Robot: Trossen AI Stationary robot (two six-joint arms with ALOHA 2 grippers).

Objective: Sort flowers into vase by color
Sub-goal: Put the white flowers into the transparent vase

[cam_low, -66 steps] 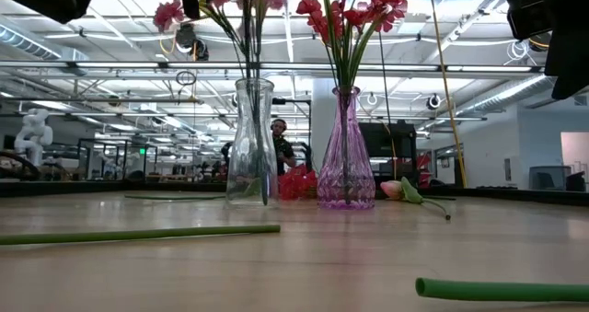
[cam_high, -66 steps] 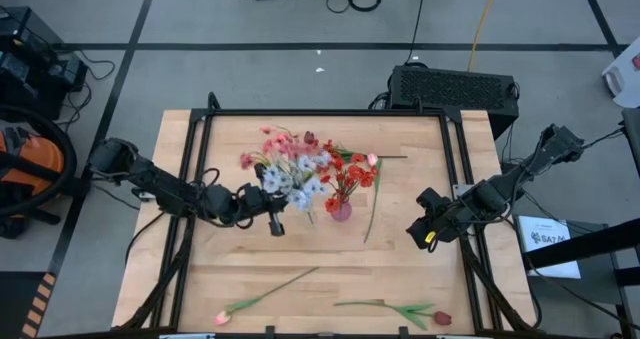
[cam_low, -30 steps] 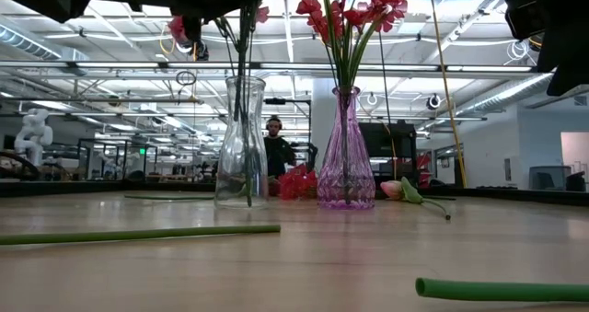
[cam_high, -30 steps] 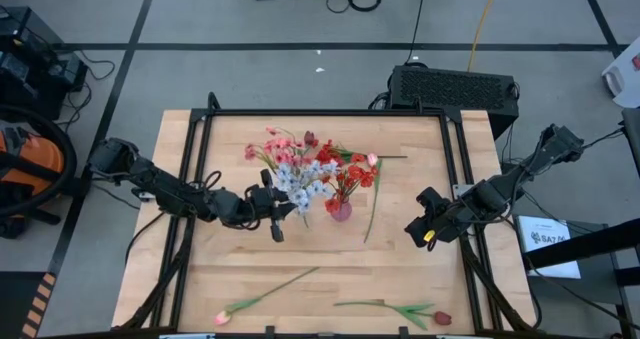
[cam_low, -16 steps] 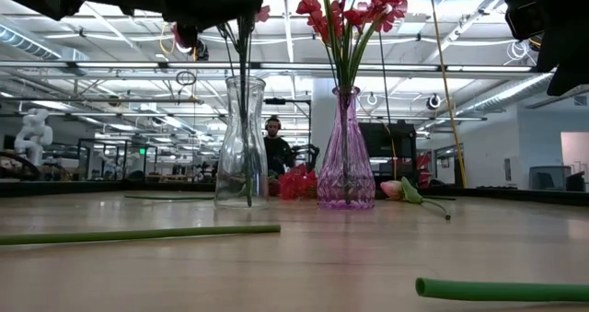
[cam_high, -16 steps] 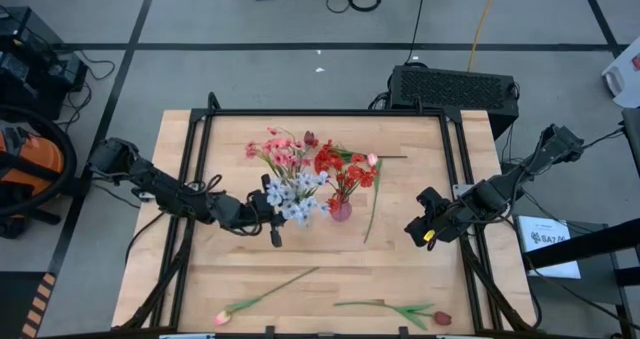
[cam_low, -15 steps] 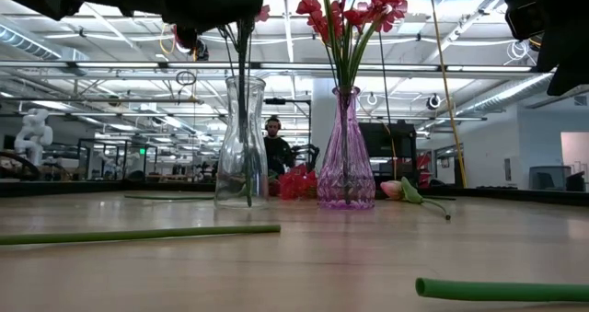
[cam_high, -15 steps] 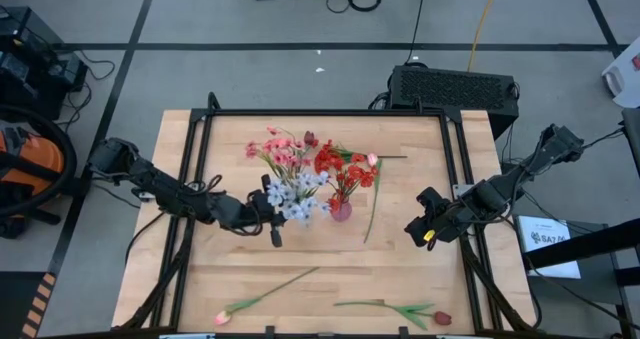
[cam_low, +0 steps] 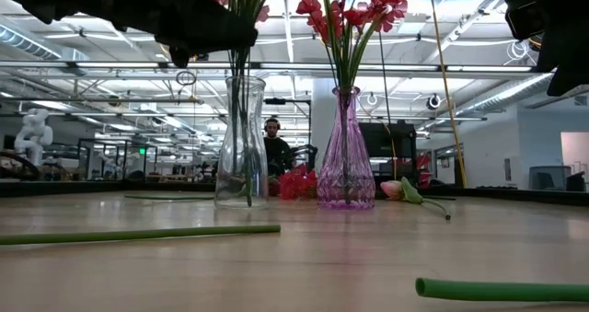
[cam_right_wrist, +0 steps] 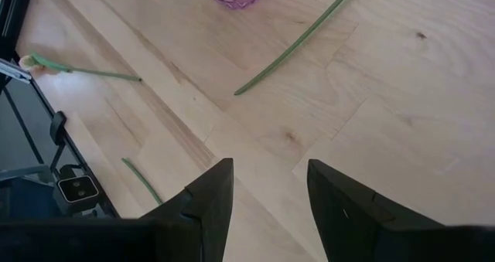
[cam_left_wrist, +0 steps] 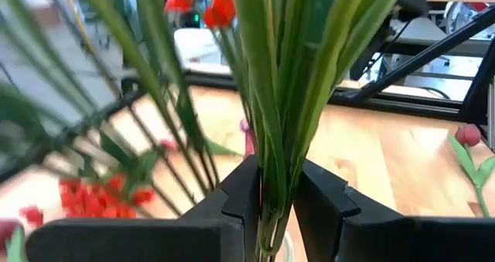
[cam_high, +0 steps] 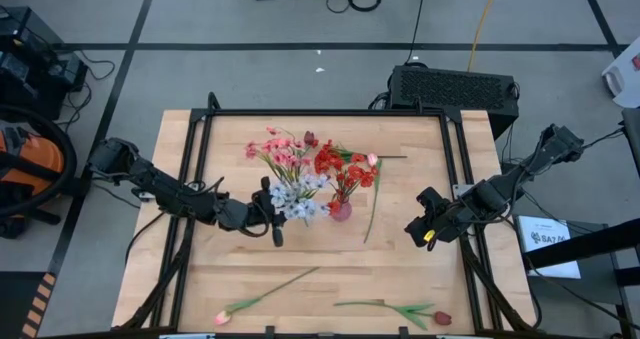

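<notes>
My left gripper [cam_high: 271, 208] [cam_left_wrist: 275, 186] is part open around a bunch of green stems with pale white-blue blooms [cam_high: 295, 197], just above the mouth of the clear glass vase [cam_low: 241, 146]. Pink blooms [cam_high: 276, 149] spread out on the far side of that vase. To its right, the purple vase [cam_high: 341, 211] [cam_low: 346, 151] holds red blooms [cam_high: 345, 169]. My right gripper [cam_high: 424, 230] [cam_right_wrist: 267, 194] hangs open and still over the table's right side. Loose stems lie flat: a pink tulip [cam_high: 223, 317], a red tulip [cam_high: 440, 319] and a pink-budded stem [cam_high: 372, 201]. My left gripper pinches several green stems [cam_left_wrist: 272, 150] together between its two fingers [cam_left_wrist: 241, 191], below the blooms and leaves. The fingers come level from the table's left and lie across the stems. The bunch stands nearly upright, and its lower ends [cam_low: 242, 119] reach down inside the clear vase.
Dark red blooms [cam_low: 294, 183] lie on the table behind the two vases. A black frame rail [cam_high: 200, 179] runs round the tabletop. Bare wood [cam_high: 330, 254] shows between the vases and the near stems. A person [cam_low: 273, 148] stands far off in the room.
My left gripper has moved a little toward the table's near edge and has come lower. The white-blue bunch went with it, its blooms shifting toward the gripper and its stems standing more upright in the clear vase. The hold has opened a little.
</notes>
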